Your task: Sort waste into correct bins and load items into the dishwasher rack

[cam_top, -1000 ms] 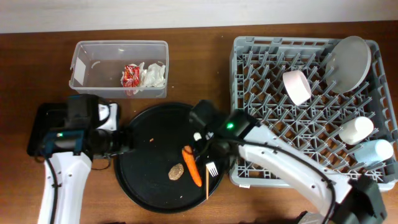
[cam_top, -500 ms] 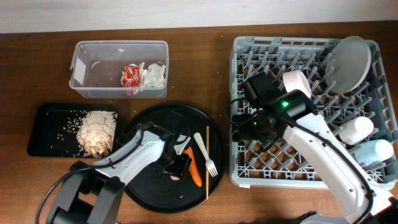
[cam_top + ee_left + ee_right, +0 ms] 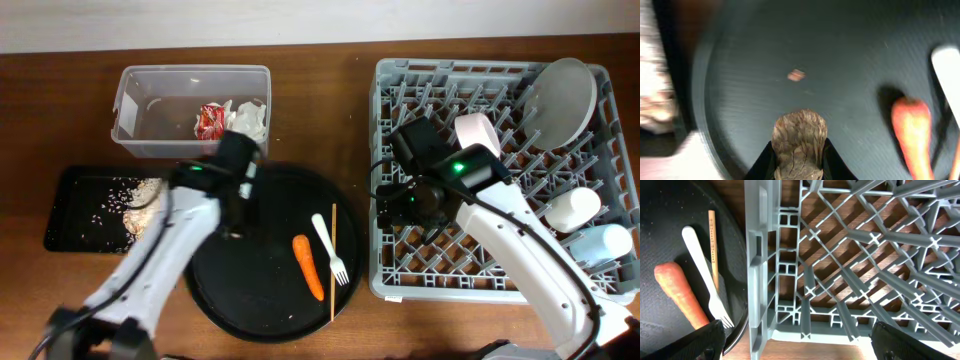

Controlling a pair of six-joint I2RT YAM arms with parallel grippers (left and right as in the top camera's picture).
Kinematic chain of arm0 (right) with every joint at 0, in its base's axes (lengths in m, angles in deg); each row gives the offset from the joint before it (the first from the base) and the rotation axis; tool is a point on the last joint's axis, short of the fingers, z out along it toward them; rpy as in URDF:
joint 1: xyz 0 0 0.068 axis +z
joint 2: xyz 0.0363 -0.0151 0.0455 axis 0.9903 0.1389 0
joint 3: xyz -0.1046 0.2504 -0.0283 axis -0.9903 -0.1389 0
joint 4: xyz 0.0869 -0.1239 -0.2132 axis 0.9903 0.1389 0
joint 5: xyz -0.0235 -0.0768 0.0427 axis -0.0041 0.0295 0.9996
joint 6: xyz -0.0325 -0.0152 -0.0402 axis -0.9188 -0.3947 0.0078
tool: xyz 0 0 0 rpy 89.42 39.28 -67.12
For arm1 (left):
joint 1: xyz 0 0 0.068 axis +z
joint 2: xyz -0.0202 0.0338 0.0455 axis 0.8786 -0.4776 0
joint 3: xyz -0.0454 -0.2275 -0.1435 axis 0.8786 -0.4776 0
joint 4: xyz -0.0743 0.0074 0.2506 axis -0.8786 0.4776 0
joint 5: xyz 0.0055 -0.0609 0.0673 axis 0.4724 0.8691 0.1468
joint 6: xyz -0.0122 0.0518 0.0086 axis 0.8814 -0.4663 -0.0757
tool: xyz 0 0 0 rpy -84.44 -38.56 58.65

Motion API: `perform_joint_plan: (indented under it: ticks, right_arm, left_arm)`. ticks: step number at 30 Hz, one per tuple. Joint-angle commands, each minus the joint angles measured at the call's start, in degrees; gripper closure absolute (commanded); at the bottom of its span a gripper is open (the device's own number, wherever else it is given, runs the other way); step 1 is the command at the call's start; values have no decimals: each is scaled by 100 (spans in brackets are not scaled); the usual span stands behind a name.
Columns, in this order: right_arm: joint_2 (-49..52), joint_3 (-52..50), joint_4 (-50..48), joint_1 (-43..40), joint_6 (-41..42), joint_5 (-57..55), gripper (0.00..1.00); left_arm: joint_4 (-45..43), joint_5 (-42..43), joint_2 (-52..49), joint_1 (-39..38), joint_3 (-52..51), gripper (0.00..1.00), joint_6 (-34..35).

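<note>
The small brown lump point(image 3: 799, 140) is pinched between the jaws of my left gripper point(image 3: 799, 162), which is shut on it above the left part of the round black tray point(image 3: 270, 310). From overhead the left gripper point(image 3: 237, 222) hides the lump. An orange carrot point(image 3: 308, 265), a white fork point(image 3: 330, 248) and a wooden chopstick point(image 3: 333, 262) lie on that tray. My right gripper point(image 3: 810, 347) stands open and empty over the left edge of the grey dishwasher rack point(image 3: 400, 290). The clear tub point(image 3: 150, 125) holds the wrapper point(image 3: 209, 120) and tissue point(image 3: 247, 120). Rice scraps point(image 3: 140, 195) lie in the black tray point(image 3: 75, 215).
In the rack stand a white plate point(image 3: 558, 100), a small pale bowl point(image 3: 478, 140), a white cup point(image 3: 572, 208) and a light blue cup point(image 3: 605, 243). A tiny crumb point(image 3: 796, 75) lies on the round tray. Brown table shows between tub and rack.
My left gripper has shut on the brown lump and carried it from the tray's middle toward its upper left. The right arm left the tray for the rack's left edge, still open.
</note>
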Motion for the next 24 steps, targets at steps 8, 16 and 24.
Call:
perform_joint_plan:
  ticks: [8, 16, 24]
  right_arm:
    - [-87, 44, 85, -33, -26, -120, 3]
    - [-87, 44, 162, -33, -52, -122, 3]
    - [-87, 44, 131, -33, -50, -122, 3]
  left_arm:
    - [-1200, -522, 44, 3405, 46, 94, 127]
    - [-1373, 793, -240, 4330, 46, 31, 186]
    - [-157, 1971, -247, 1639, 37, 27, 267]
